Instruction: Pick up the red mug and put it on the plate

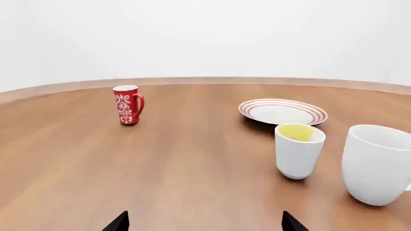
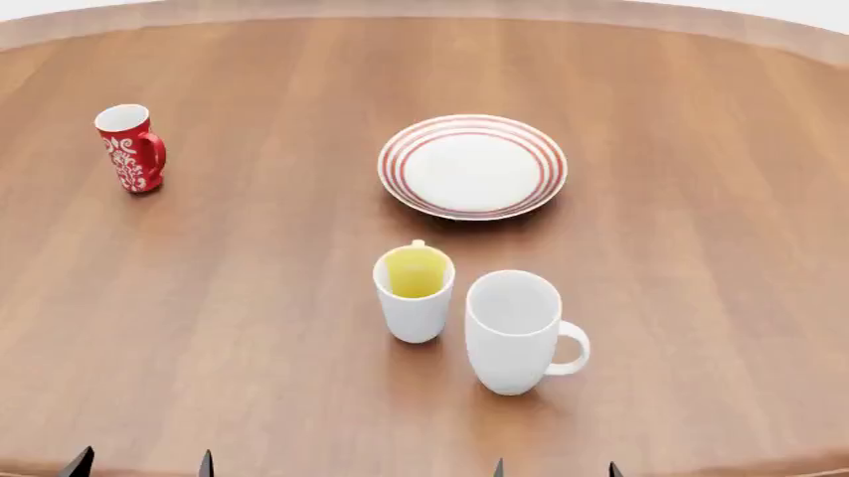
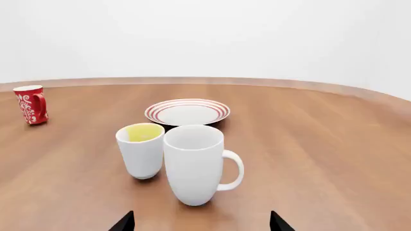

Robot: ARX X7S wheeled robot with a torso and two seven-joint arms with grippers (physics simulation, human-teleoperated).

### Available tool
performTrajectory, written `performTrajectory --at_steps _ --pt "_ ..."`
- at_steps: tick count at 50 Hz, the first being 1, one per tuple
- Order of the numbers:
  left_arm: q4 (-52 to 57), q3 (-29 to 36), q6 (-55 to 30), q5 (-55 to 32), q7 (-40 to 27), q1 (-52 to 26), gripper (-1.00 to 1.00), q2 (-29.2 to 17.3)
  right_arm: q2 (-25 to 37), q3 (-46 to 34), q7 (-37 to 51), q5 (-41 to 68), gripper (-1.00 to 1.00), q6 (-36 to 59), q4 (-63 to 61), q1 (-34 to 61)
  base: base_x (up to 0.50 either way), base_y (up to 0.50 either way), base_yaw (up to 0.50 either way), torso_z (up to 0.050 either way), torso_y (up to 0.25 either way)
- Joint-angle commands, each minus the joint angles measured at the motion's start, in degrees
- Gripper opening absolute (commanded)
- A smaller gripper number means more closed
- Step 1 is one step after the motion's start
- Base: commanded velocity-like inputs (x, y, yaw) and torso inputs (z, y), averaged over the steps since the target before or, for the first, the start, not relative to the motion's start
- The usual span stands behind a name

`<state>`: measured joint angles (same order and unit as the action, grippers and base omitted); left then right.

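The red mug (image 2: pixel 130 147) with a white floral pattern stands upright at the table's far left; it also shows in the left wrist view (image 1: pixel 128 104) and the right wrist view (image 3: pixel 31 104). The plate (image 2: pixel 472 166), white with red rings, lies empty at the middle back; it shows in both wrist views too (image 1: pixel 282 111) (image 3: pixel 186 111). My left gripper (image 2: pixel 141 465) is open and empty at the near edge, well short of the red mug. My right gripper (image 2: pixel 554 468) is open and empty, just before the large white mug. Only fingertips show (image 1: pixel 118 223) (image 3: pixel 123 222).
A white mug with yellow inside (image 2: pixel 414 293) and a larger plain white mug (image 2: pixel 515 330) stand side by side in front of the plate, between it and my right gripper. The round wooden table (image 2: pixel 239 298) ends at a curved far edge.
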<state>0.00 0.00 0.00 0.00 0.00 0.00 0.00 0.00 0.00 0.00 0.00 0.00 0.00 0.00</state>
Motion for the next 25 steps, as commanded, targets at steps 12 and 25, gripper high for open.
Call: performTrajectory --at_steps 12,25 --pt "-0.83 3.35 0.24 -2.68 -2.73 -0.11 1.00 -2.74 2.78 -3.27 3.26 2.07 1.00 0.75 -0.80 -0.38 0.00 0.00 0.00 0.000 0.000" --pt "5.83 4.93 -7.79 -4.41 -3.11 -2.48 1.00 -4.93 4.38 -4.25 3.80 5.07 1.00 9.97 -6.43 2.15 0.00 0.00 0.00 0.000 0.000"
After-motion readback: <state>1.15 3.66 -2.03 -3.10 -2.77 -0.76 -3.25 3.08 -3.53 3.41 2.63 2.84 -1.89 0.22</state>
